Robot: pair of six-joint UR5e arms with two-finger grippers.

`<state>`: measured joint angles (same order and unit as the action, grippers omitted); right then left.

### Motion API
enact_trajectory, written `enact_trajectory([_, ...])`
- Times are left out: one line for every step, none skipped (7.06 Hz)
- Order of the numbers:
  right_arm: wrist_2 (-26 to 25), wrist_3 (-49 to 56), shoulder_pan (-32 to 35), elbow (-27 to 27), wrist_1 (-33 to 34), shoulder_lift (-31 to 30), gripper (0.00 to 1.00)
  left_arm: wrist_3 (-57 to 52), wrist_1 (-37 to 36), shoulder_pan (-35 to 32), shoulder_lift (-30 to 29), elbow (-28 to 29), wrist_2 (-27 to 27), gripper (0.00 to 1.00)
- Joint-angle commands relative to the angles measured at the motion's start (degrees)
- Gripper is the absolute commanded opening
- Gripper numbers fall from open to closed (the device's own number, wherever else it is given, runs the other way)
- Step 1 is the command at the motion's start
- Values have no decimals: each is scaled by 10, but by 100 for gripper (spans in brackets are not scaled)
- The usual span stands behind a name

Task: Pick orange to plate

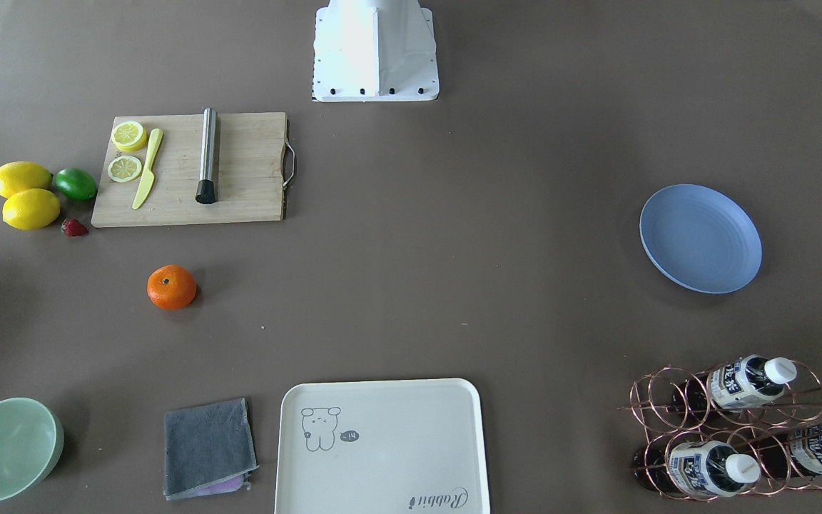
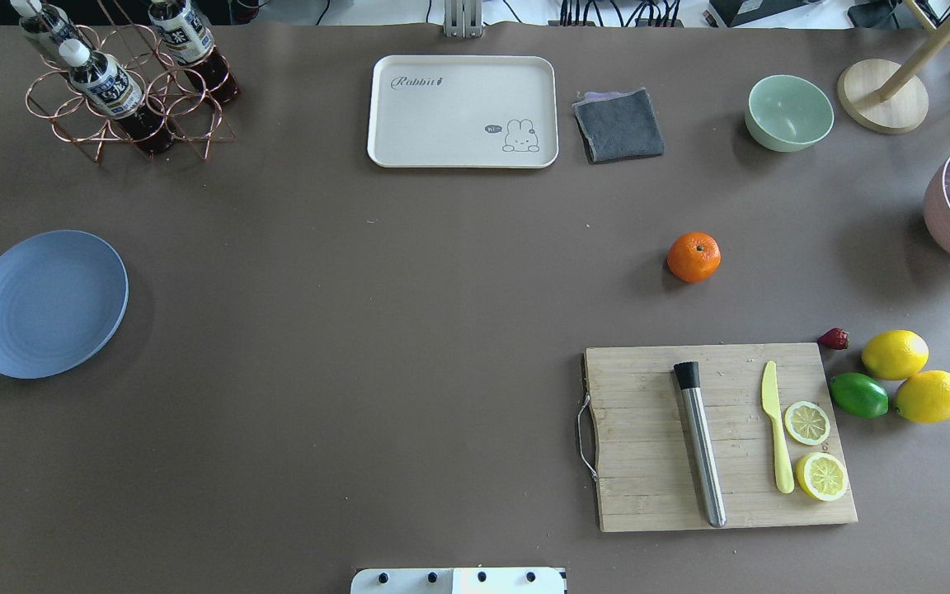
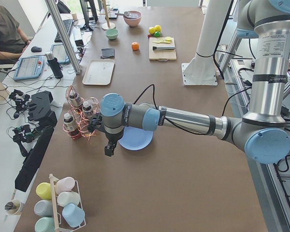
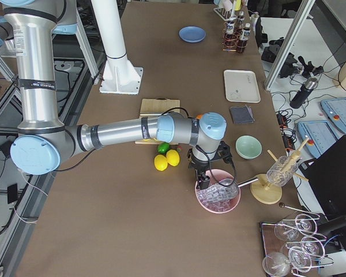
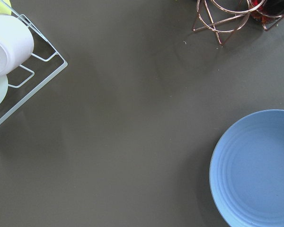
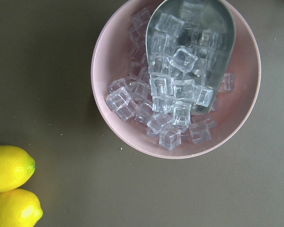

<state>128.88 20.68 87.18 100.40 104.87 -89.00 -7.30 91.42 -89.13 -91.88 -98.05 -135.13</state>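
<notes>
The orange (image 1: 171,287) (image 2: 693,256) sits alone on the brown table, between the cutting board and the grey cloth. The blue plate (image 1: 700,238) (image 2: 46,303) lies far from it at the table's other end and has nothing on it. My left gripper (image 3: 108,151) hangs just beside the plate (image 3: 140,140), and the plate (image 5: 255,170) fills the lower right of the left wrist view. My right gripper (image 4: 203,184) hovers over a pink bowl of ice, well away from the orange. Both grippers show only in the side views, so I cannot tell whether they are open or shut.
A wooden cutting board (image 2: 718,437) carries a steel rod, a yellow knife and lemon slices. Two lemons (image 2: 912,375), a lime (image 2: 858,394) and a strawberry lie beside it. Also here: cream tray (image 2: 463,111), grey cloth (image 2: 618,125), green bowl (image 2: 788,112), bottle rack (image 2: 124,82), pink ice bowl (image 6: 180,80).
</notes>
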Motion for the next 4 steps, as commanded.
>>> enact_trajectory([4,-1,0,8,0,-7,100,4,1,0,0,-1,-1,98])
enact_trajectory([3,-1,-1,8,0,-7,100,8,2,1,-2,1,-1,97])
enact_trajectory([3,0,-1,8,0,-7,100,11,2,2,-7,3,0,97])
enact_trajectory([3,-1,-1,8,0,-11,100,12,2,2,-7,-1,0,97])
